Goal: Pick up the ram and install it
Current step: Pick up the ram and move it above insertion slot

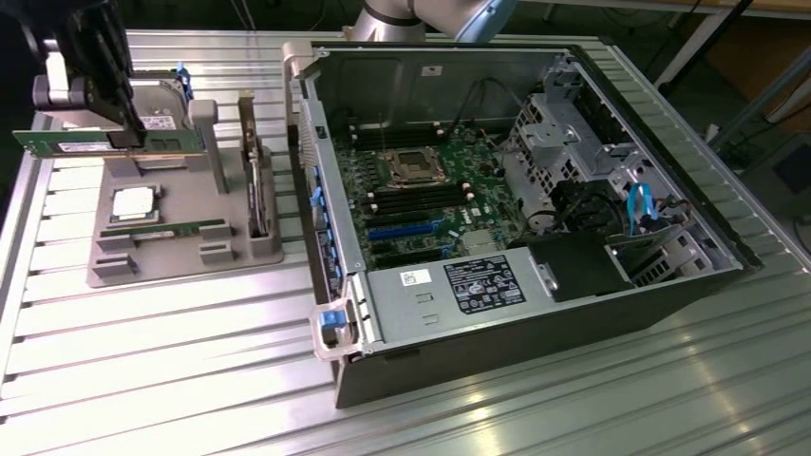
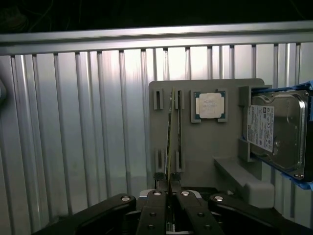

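**Exterior view.**
- The hand (image 1: 127, 141) is closed narrow on the ram (image 1: 76, 142), pinching it near mid-length.
- The stick is level, with its broad face to the camera. It hangs above the grey holder (image 1: 190, 256) and, as far as I can judge, is clear of the holder's slots.
- A second green stick (image 1: 165, 231) lies along the holder's near edge.
- The square processor (image 1: 136, 204) sits on the holder just behind that stick.
- The hard drive (image 1: 162, 104) stands at the holder's far end.
- The open computer case (image 1: 507, 313) stands just beside the holder, to the exterior view's right, on the slatted worktop (image 1: 152, 361). Its motherboard (image 1: 419, 199) is exposed.

**Wrist view.**
- The ram (image 2: 170, 137) is seen edge-on, a thin line running out from between the fingers (image 2: 156, 200), which bear on both of its faces.
- The holder (image 2: 205, 147) lies directly beneath, with the processor (image 2: 210, 105) and hard drive (image 2: 279, 137) on it.

**Handling (my judgement).**
- The ram looks light, thin and stiff but brittle, so it would not tolerate bending or twisting.
- Its faces are smooth, so a narrow pinch could let it pivot.
- The best hold looks to be on the flat faces at mid-length near the top edge. That leaves the contact edge free and avoids pressing hard on the chips.
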Robot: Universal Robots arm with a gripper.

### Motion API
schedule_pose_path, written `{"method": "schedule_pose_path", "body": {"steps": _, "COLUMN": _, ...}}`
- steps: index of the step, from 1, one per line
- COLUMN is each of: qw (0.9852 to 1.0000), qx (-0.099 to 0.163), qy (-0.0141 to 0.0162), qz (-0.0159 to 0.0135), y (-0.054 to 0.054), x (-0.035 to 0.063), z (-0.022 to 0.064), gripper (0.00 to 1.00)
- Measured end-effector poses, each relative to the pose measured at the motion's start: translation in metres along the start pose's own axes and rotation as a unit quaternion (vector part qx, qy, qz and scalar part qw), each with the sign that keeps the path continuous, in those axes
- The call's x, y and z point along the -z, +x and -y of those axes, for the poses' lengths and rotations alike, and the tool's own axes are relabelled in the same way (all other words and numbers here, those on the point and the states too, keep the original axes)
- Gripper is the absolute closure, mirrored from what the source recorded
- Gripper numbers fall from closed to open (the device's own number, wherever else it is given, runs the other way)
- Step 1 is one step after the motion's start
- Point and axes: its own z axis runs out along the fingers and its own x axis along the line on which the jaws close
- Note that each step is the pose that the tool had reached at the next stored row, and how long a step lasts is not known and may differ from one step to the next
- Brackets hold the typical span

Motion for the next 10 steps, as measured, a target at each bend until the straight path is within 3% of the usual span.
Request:
{"method": "schedule_pose_path", "body": {"steps": 4, "qw": 1.0, "qx": 0.0, "qy": 0.0, "qz": 0.0, "y": -0.001, "x": 0.0003, "z": 0.0183, "gripper": 0.87}}
{"method": "schedule_pose_path", "body": {"steps": 7, "qw": 1.0, "qx": 0.0, "qy": 0.0001, "qz": 0.0001, "y": -0.001, "x": 0.0103, "z": 0.0262, "gripper": 0.87}}
{"method": "schedule_pose_path", "body": {"steps": 10, "qw": 1.0, "qx": 0.0, "qy": 0.0, "qz": 0.0, "y": -0.001, "x": 0.0124, "z": 0.0346, "gripper": 0.87}}
